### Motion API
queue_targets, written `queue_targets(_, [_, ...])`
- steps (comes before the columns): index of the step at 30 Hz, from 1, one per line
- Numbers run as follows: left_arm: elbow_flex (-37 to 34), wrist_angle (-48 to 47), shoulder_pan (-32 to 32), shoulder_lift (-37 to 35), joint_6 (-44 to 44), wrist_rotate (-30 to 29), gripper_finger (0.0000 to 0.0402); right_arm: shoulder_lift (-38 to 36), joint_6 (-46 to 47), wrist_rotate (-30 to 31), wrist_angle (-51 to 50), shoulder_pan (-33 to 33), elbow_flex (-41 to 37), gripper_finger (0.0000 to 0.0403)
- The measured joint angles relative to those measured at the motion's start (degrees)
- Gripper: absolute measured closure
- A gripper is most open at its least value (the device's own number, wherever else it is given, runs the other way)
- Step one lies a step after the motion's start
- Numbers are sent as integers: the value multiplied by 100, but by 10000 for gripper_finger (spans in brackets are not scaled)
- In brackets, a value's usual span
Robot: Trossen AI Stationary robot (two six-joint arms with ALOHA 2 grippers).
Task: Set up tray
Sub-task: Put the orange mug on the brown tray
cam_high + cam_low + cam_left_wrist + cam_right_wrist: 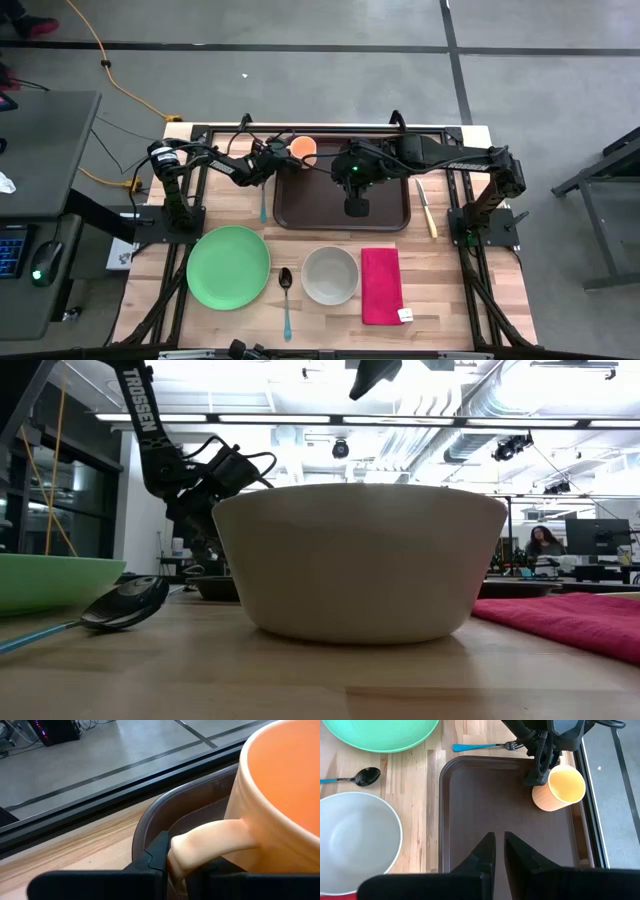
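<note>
- Nearest the low camera stands the pale bowl (360, 560), filling the middle of that view, with a black-headed spoon (125, 603) and the green plate (55, 580) to one side and a red cloth (570, 615) to the other.
- The left gripper (170, 865) is clamped on the handle of an orange mug (304, 149), which sits at the tray's far corner on the left arm's side, inside the rim or just above the floor; I cannot tell whether it has touched down.
- The tray (385, 210) lies at the far middle of the table, its long axis running left to right, empty apart from that mug.
- The right gripper (500, 851) hangs over the middle of the tray with its fingers together and nothing between them.
- The relation that matters: the mug is at the left gripper itself and the open tray floor stretches from it toward the right arm, so the left arm looks the one to finish placing it, probably by letting go.
- Plate, bowl, spoon and cloth all lie on the near side of the tray, apart from it; a blue-handled fork (263, 205) lies just beside its left edge and a knife (427, 208) near its right edge.
- The surface is a light wooden tabletop (440, 300); beyond it lies a grey floor with dark seams and an orange cable (110, 70), and the low view shows a lit workshop with a person seated far off.
</note>
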Motion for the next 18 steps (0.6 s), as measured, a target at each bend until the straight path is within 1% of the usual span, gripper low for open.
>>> queue_targets(3, [-2, -56, 0, 2, 8, -4, 317, 0, 0, 0, -17, 0, 1, 387])
queue_targets(12, [-11, -50, 0, 11, 24, 7, 225, 0, 0, 0, -20, 0, 0, 387])
queue_targets(18, [-11, -31, 0, 11, 15, 7, 194, 0, 37, 0, -20, 0, 0, 386])
